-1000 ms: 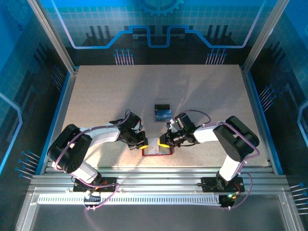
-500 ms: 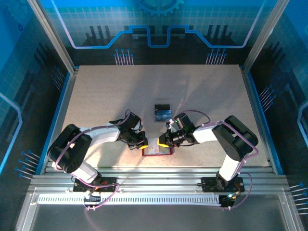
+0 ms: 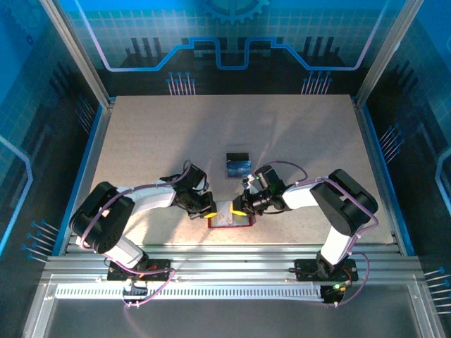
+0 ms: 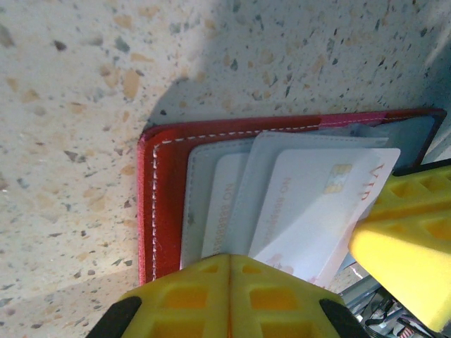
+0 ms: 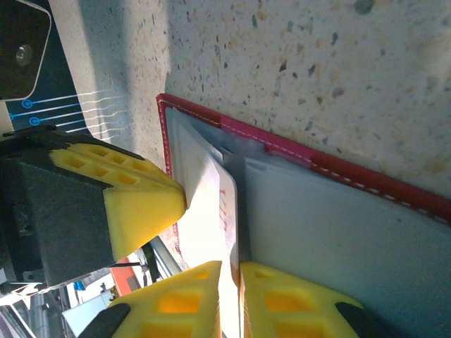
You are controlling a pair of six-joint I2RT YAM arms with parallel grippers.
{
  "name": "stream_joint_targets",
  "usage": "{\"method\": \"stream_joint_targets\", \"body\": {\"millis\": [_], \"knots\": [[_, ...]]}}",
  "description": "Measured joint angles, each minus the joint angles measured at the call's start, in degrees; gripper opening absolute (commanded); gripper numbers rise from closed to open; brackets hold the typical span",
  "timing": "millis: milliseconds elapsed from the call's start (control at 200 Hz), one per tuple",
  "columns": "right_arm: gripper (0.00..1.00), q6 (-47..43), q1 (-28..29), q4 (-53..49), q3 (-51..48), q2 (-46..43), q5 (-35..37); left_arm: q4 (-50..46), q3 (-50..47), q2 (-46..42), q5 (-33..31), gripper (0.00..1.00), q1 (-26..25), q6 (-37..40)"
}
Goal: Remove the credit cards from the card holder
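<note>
The red card holder (image 3: 224, 220) lies open near the table's front edge, its pale grey pockets (image 4: 201, 176) facing up. A pale pinkish-white credit card (image 4: 317, 204) with red letters sticks partway out of a pocket. My right gripper (image 5: 230, 271) is part open around that card's edge (image 5: 211, 204), at the holder's right side (image 3: 242, 206). My left gripper (image 4: 230, 258) is shut, its tips resting on the holder's grey pocket at the left side (image 3: 209, 210). Another pale card (image 4: 222, 204) sits deeper in a pocket. A blue card (image 3: 238, 170) and a black card (image 3: 237, 155) lie on the table behind the holder.
The table's front edge and metal rail (image 3: 225, 257) run just below the holder. Both arms meet over the holder, their yellow fingers (image 5: 137, 204) only a card's width apart. Speckled tabletop (image 3: 176, 134) stretches away behind the loose cards.
</note>
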Motion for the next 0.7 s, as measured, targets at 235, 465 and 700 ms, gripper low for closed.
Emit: {"method": "stream_joint_targets", "body": {"millis": [235, 465, 700], "knots": [[0.12, 0.0, 0.07, 0.02, 0.02, 0.04, 0.0, 0.0, 0.0, 0.0, 0.0, 0.07, 0.0, 0.0], [0.05, 0.15, 0.02, -0.09, 0.02, 0.02, 0.0, 0.0, 0.0, 0.0, 0.0, 0.07, 0.0, 0.0], [0.04, -1.49, -1.36, -3.34, 0.02, -2.01, -0.37, -0.02, 0.0, 0.0, -0.02, 0.07, 0.0, 0.02]]}}
